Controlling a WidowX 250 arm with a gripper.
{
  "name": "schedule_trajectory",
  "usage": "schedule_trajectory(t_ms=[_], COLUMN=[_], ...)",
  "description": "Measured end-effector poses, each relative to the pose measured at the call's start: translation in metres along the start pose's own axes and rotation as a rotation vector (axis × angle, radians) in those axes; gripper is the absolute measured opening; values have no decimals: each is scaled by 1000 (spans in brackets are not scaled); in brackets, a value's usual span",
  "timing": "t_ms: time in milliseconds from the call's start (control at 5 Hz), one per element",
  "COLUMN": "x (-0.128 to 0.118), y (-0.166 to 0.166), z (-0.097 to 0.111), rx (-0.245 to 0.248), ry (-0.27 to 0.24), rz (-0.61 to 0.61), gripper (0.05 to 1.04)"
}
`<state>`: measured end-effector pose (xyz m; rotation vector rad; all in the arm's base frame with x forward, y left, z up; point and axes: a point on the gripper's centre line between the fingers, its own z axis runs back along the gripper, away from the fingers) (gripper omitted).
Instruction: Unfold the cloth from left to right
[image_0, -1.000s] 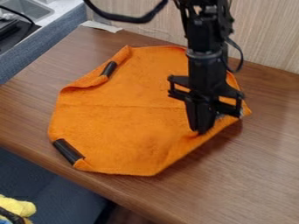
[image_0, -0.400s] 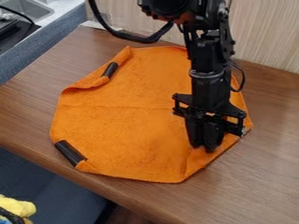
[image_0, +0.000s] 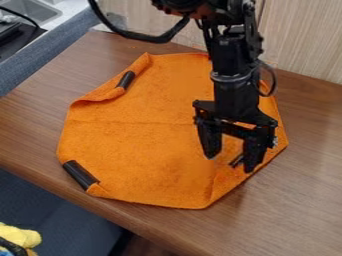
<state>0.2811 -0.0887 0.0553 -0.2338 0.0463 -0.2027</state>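
Newly spread wide, the empty hand (image_0: 230, 162) hangs over fuzzy, many-sided orange cloth (image_0: 143, 147).

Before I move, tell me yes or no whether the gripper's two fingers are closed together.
No, the gripper has its two fingers spread apart, with orange cloth showing between them.

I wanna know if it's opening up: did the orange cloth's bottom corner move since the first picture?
Yes. Checked against the wooden table's front edge, the orange cloth's bottom corner is now farther right in the picture.
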Motion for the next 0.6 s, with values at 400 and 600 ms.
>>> schedule_trajectory(t_ms=[400, 600], x=[-3, -4], y=[5, 6], z=[40, 40], rx=[56, 57], ry=[-97, -95], rz=[28, 32], gripper=[1002, 1001])
